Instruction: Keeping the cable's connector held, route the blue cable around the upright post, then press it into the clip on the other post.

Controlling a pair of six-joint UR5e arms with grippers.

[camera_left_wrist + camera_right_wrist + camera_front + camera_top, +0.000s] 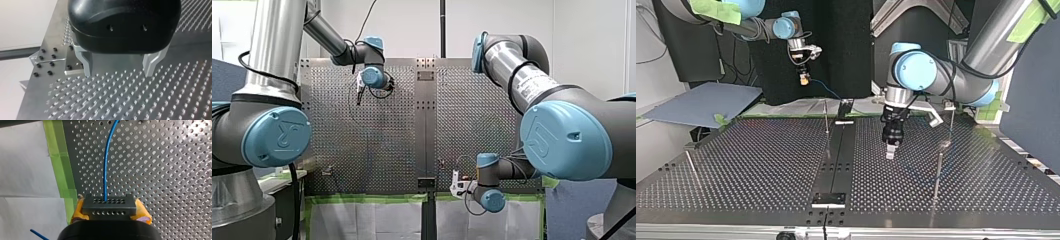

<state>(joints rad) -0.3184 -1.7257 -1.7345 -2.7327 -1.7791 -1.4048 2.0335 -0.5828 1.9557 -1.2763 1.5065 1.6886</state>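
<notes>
Yellow pads (79,210): my right end effector (109,213) grips the blue cable (106,162) by its connector (109,204). My left end effector (118,71) hangs open.

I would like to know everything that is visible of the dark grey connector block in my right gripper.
The dark grey rectangular connector block looks like metal or hard plastic. Each of its two visible faces carries a row of small round holes. It sits clamped between the yellow pads of my right gripper, one at each side. The thin blue cable leaves a hole in the farther row and curves ahead.
</notes>
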